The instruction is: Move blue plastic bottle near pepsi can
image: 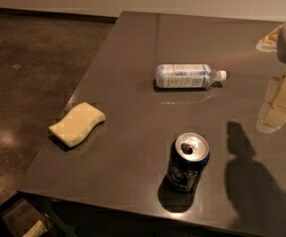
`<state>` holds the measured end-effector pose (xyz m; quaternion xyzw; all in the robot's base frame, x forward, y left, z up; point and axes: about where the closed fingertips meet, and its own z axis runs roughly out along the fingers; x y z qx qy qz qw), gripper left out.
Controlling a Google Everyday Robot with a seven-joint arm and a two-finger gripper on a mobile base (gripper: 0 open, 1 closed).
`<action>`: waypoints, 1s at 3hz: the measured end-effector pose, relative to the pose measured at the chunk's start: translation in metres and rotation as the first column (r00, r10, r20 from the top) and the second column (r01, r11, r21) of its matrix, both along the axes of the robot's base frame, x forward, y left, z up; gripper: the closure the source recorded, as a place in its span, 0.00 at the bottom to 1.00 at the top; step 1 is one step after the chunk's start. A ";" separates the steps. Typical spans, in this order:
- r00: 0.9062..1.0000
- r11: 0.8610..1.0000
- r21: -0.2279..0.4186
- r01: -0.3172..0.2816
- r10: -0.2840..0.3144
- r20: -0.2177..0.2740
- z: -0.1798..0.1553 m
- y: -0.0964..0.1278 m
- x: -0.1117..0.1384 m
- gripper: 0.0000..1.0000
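Blue plastic bottle [187, 76] lies on its side on the dark table [133, 43], behind the pepsi can [187, 163] and a good way from it. Its white cap points to the right. The pepsi can stands up near the front edge of the table, with its silver top showing. A wide bare strip of table lies between the can and the bottle, so the two are well apart.

The gripper [279, 102] hangs in the air to the right of the can and a bit farther back, at the very edge of the view. It is off to the right of the bottle's cap and does not touch the bottle. Part of it is cut off by the edge, but it is open. Nothing can be seen in its hold. Its dark shadow [246, 172] falls on the table just to the right of the can.

A yellow sponge [77, 124] lies far to the left of the can, close to the left edge of the table. It looks to be out of the way.

The job looks like it has hardly begun. The bottle has not been picked up yet, and it is not beside the can. Most of the work is left: the gripper has to reach the bottle, take hold of it, carry it forward to the can and set it down close by without knocking the can over.
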<state>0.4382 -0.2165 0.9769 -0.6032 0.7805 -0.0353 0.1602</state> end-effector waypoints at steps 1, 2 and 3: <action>1.000 1.000 -0.001 0.001 -0.001 0.003 0.002 0.001 0.000 0.00; 1.000 1.000 0.002 -0.031 0.031 0.001 0.002 0.026 0.014 0.00; 0.997 0.997 0.012 -0.081 0.081 0.000 -0.005 0.062 0.042 0.00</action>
